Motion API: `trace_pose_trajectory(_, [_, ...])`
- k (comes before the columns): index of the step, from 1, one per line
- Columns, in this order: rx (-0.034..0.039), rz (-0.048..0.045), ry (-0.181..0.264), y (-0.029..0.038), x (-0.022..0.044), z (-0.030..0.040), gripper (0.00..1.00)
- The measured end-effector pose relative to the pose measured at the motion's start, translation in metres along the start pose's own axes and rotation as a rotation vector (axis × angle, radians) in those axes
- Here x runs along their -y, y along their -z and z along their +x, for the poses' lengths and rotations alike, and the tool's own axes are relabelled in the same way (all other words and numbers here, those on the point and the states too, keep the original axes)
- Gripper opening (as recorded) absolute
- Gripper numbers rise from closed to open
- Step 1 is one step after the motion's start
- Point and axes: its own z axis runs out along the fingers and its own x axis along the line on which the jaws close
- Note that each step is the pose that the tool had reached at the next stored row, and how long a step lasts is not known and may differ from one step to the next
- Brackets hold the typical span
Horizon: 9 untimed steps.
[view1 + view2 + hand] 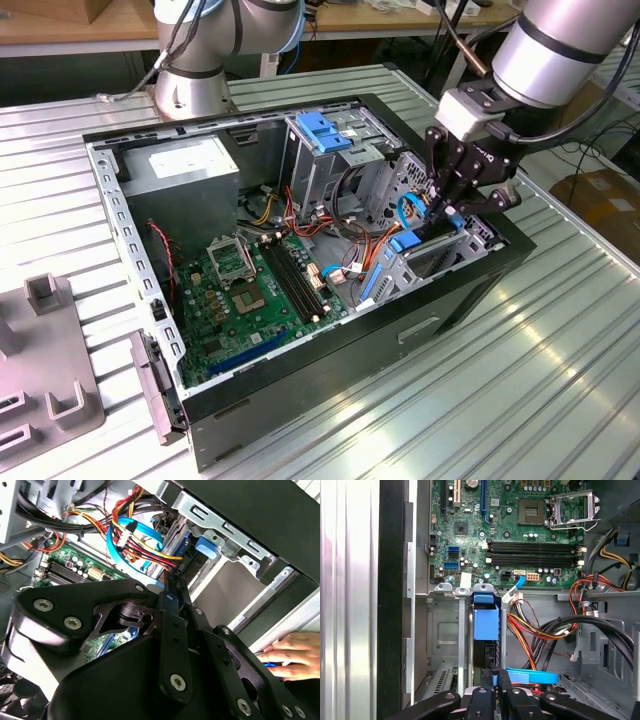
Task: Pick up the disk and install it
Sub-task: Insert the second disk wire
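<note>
The disk sits upright in its bay, gripper touching it.

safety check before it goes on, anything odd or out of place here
A person's hand lies just outside the computer case wall, close to the gripper working inside it, which is odd during robot work. The processor socket also sits open and empty.
</note>
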Motion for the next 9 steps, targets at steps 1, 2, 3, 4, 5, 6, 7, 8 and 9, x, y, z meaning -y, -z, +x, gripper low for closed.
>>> trace_pose_trajectory(1, [0.0204,0.0001,0.0,-0.0001,0.0,0.0007,0.16])
trace_pose_trajectory(2, [0.0251,0.0,0.0,0.0,0.0,0.0013,0.16])
trace_pose_trajectory(3, [0.0251,0.0,0.0,0.0001,0.0,0.0023,0.16])
trace_pose_trajectory(4, [0.0252,-0.0001,0.0,0.0002,0.0,0.0041,0.16])
trace_pose_trajectory(5, [0.0252,-0.0001,0.0,0.0002,0.0,0.0049,0.16])
trace_pose_trajectory(6, [0.0252,0.0,0.0,0.0002,0.0,0.0056,0.16])
trace_pose_trajectory(7, [0.0251,0.0,0.0,0.0003,0.0,0.006,0.16])
trace_pose_trajectory(8, [0.0252,0.0,0.0,0.0003,0.0,0.0066,0.16])
trace_pose_trajectory(9, [0.0251,-0.0001,0.0,0.0004,0.0,0.0077,0.16])
